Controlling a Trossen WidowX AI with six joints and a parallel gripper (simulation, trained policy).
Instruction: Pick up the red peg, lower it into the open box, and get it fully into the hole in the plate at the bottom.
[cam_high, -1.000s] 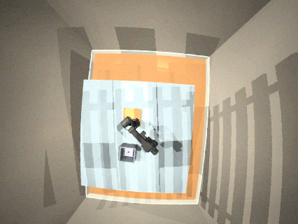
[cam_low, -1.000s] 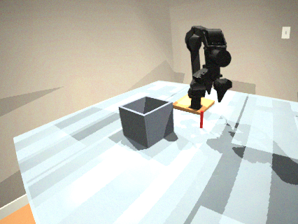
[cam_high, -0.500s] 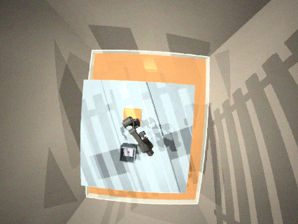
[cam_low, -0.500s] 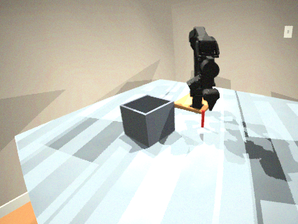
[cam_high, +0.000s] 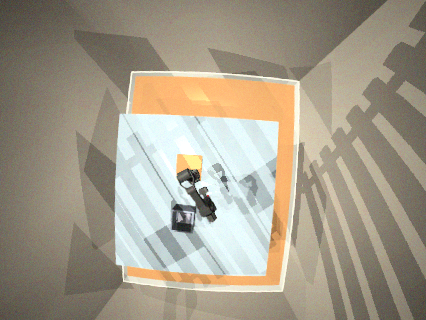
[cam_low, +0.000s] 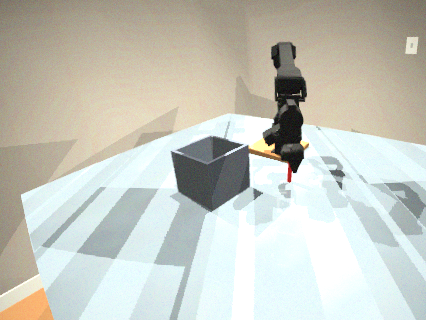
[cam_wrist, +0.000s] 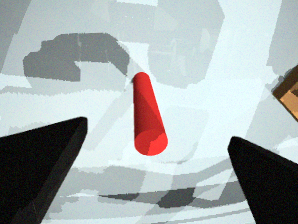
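The red peg (cam_low: 289, 173) (cam_wrist: 149, 112) stands upright on the table; its top end faces the wrist camera. My gripper (cam_low: 294, 163) (cam_wrist: 161, 134) is open and empty, above the table. In the wrist view the peg shows in the gap between the fingers, a little nearer the left finger, touching neither. In the exterior view the near finger hides the peg's upper part. The dark grey open box (cam_high: 183, 208) (cam_low: 200, 176) stands beside the arm. Its inside shows small and dim in the top view, and the hole in its bottom plate cannot be made out.
The arm's orange base plate (cam_high: 196, 161) (cam_low: 261, 148) (cam_wrist: 286, 98) lies behind the gripper in the exterior view and at the right edge of the wrist view. The pale table (cam_high: 240, 145) (cam_low: 125, 280) carries striped shadows. The arm reaches across beside the box in the top view.
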